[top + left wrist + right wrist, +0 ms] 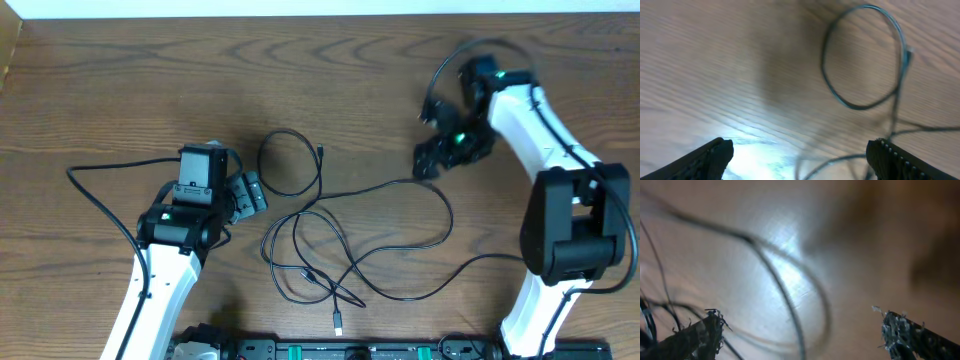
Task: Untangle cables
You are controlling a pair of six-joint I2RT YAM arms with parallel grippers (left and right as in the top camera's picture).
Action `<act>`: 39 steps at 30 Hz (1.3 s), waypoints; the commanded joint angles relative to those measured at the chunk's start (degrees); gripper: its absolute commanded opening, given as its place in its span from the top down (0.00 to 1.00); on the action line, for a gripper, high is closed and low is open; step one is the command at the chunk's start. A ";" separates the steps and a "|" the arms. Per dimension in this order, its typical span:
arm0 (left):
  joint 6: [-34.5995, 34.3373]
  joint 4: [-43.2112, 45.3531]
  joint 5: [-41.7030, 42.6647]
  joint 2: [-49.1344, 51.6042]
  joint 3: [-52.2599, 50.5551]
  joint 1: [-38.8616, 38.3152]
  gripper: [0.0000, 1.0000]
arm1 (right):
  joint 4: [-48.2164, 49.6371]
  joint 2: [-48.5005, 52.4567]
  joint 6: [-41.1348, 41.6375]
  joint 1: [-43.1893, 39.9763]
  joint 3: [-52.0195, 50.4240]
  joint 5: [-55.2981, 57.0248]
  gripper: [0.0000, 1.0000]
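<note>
Wood worktop (110, 90): cables (312, 274) tangled, untouched. Left gripper (250, 193) & right gripper (428, 162) fingers spread wide, empty. Approach step, prob.; one strand to be gripped next.

We see left arm (160, 265) angled up from near edge | left end effector (250, 192) jaws spread wide, holding nothing | right arm (560, 215) reaching out over the table | right end effector (432, 160) jaws fully spread, holding nothing
</note>
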 commanded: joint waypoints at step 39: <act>0.33 -0.02 -1.77 3.98 0.50 0.24 0.10 | -1.25 -0.26 19.85 5.66 43.08 -12.59 0.99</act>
